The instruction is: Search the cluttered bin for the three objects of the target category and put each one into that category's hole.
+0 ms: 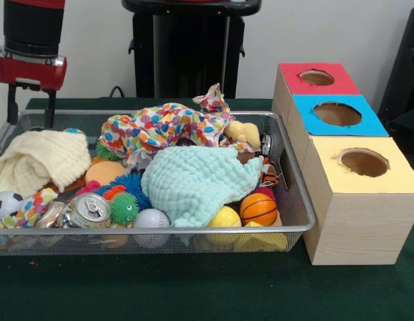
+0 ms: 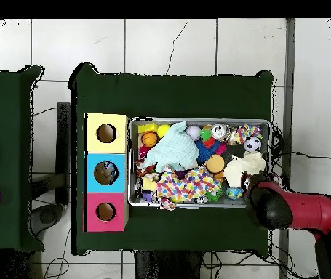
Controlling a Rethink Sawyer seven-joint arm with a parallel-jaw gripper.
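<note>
The silver can (image 1: 90,208) fronts the bin (image 1: 295,231); the open, empty pincer (image 1: 31,110) hovers over its far corner.

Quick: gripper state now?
Gripper: open, holding nothing, fingers apart over the far corner of the bin.
</note>
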